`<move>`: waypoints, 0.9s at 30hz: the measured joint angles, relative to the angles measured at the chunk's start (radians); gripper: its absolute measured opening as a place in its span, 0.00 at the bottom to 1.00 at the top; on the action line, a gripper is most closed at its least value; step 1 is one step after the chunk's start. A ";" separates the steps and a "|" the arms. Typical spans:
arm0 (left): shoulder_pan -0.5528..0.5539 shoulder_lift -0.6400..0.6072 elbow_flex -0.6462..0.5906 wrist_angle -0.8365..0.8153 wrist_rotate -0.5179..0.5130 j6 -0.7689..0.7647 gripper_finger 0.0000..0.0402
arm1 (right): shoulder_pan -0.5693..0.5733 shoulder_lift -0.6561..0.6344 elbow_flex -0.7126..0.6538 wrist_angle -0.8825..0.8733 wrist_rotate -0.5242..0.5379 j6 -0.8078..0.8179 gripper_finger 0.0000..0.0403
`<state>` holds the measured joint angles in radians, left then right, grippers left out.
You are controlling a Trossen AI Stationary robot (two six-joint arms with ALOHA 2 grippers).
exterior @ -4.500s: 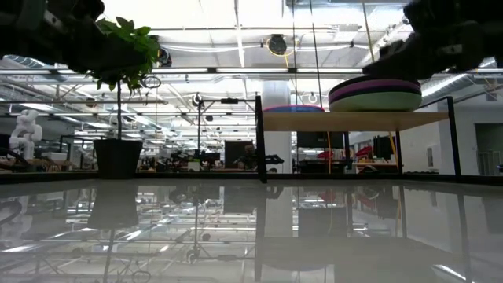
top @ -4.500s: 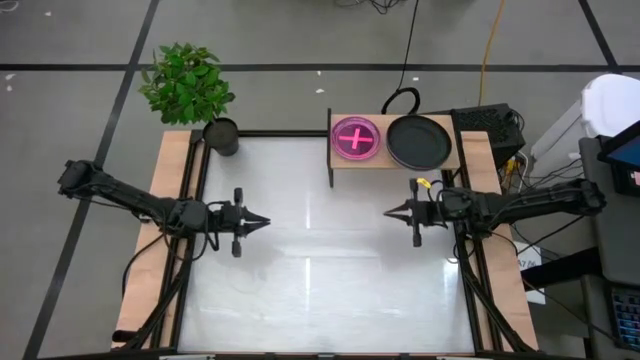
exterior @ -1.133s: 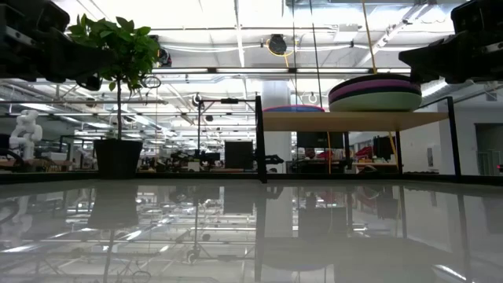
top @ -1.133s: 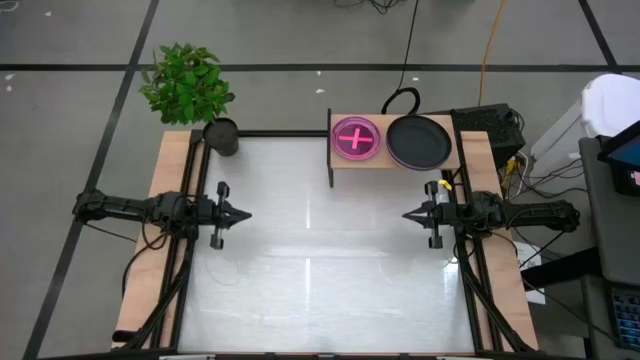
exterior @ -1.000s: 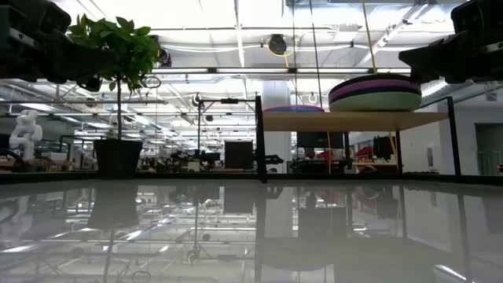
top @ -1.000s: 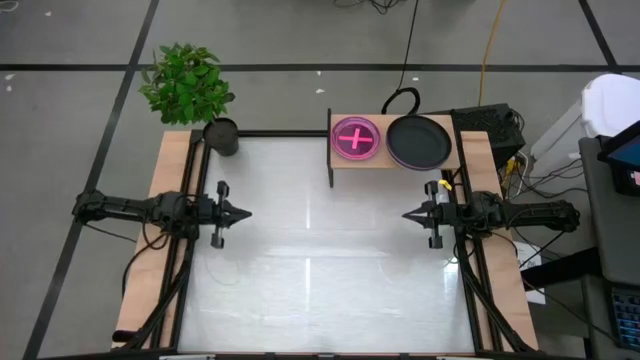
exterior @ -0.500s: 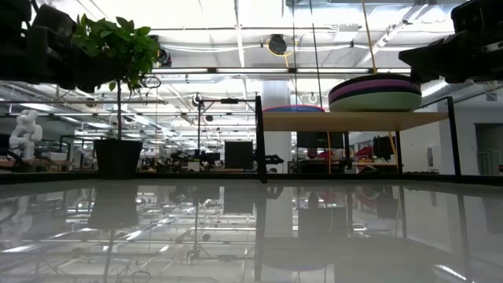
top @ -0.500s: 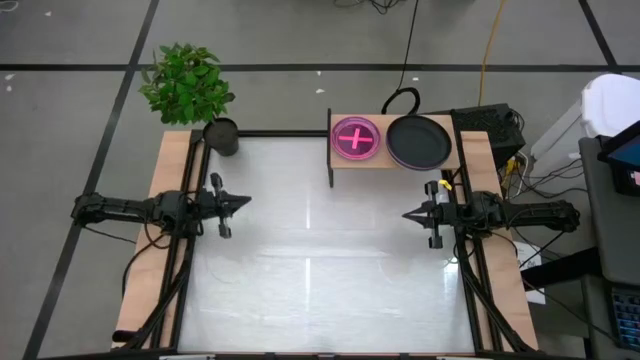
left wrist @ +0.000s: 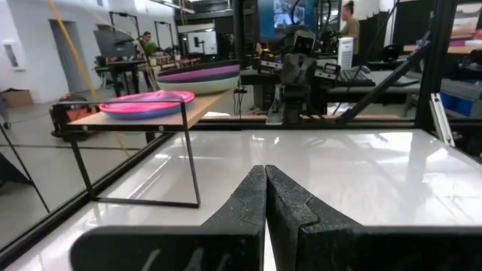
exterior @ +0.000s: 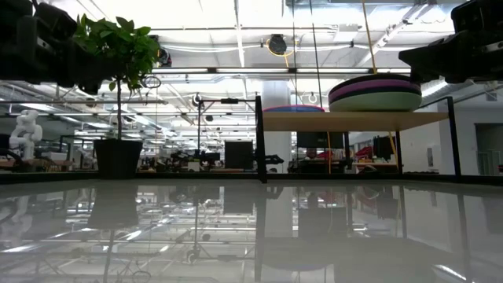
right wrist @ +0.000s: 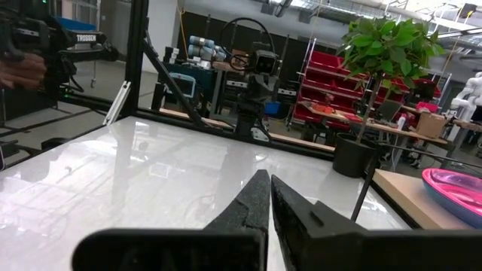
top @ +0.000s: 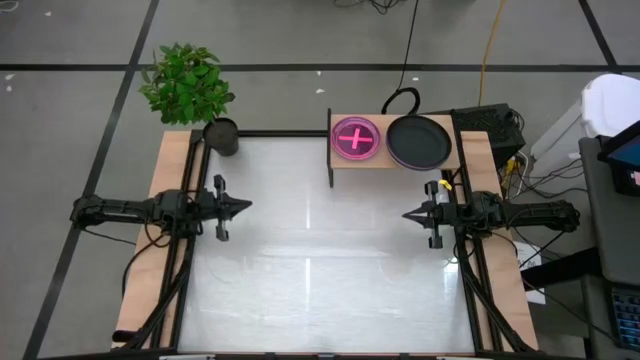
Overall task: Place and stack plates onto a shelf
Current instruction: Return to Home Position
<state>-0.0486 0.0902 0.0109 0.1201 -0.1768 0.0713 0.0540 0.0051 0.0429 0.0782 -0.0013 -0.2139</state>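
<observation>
**Both arms standing still, every plate up on the shelf**

The left pincer [top: 240, 204] and the right pincer [top: 407, 215] each have their fingers pressed together on nothing. They hang above the white surface [top: 320, 270], tips pointing at each other across it. The shelf [top: 345, 162] stands off to one side of the line between the two tips, nearer the right pincer. On it the pink plate [top: 356, 138] tops the small pile, and the black plate [top: 419, 141] tops the large pile just beside it. To finish well, I judge each arm should pull straight back along its own line, at this height and with fingers together. The right arm has the shelf's thin black frame [top: 330, 178] nearby, so it should not swing toward the piles.
</observation>
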 joint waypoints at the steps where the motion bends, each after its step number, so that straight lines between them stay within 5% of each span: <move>1: 0.000 0.000 0.000 0.004 0.000 -0.004 0.01 | 0.000 0.000 0.000 0.000 0.000 0.000 0.00; 27: 0.000 0.000 0.000 -0.004 -0.007 0.010 0.01 | 0.000 0.000 0.000 0.000 0.000 0.000 0.00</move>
<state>-0.0490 0.0906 0.0109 0.1162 -0.1841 0.0811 0.0540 0.0051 0.0429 0.0782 -0.0013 -0.2138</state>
